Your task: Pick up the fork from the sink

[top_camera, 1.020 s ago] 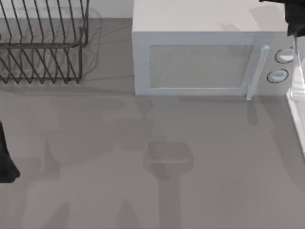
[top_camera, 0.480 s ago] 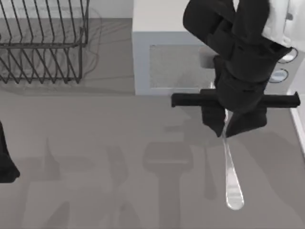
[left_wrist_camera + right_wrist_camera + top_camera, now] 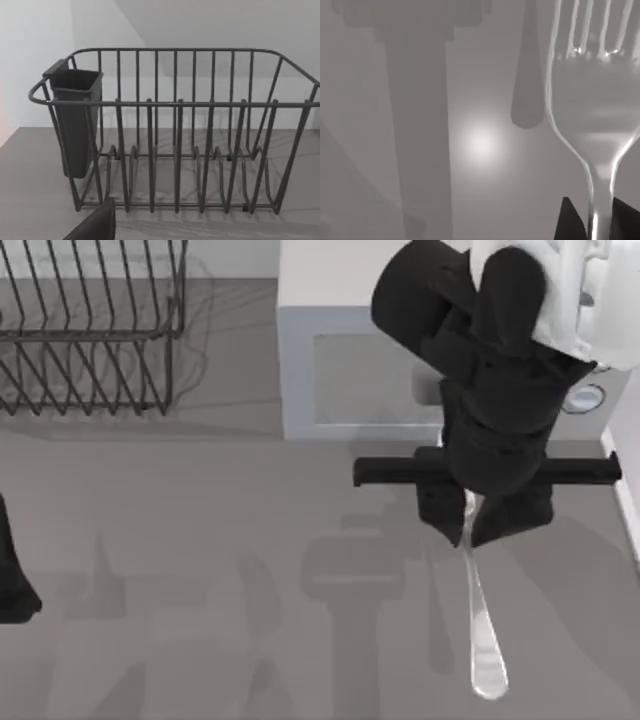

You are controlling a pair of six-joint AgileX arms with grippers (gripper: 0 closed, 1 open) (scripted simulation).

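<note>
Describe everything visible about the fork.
The fork is slim, silvery and shiny, like polished metal. The right gripper is shut on its handle, in front of the microwave. In the top view a rounded end points toward the near edge. The right wrist view shows its tines, its broad neck, and the handle narrowing between the dark fingers. Its shadow lies on the grey surface below.

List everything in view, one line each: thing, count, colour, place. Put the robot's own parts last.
fork: one, silvery-grey, gripped by its handle, above the table's right part.
microwave: one, pale grey, at the back, right of centre.
dish rack: one, dark wire, back left corner.
cutlery cup: one, dark grey, hung on the rack's end.
table: one, grey.
right gripper: one, black, in front of the microwave, shut on the fork.
left arm: one, black, parked at the left edge.
</note>
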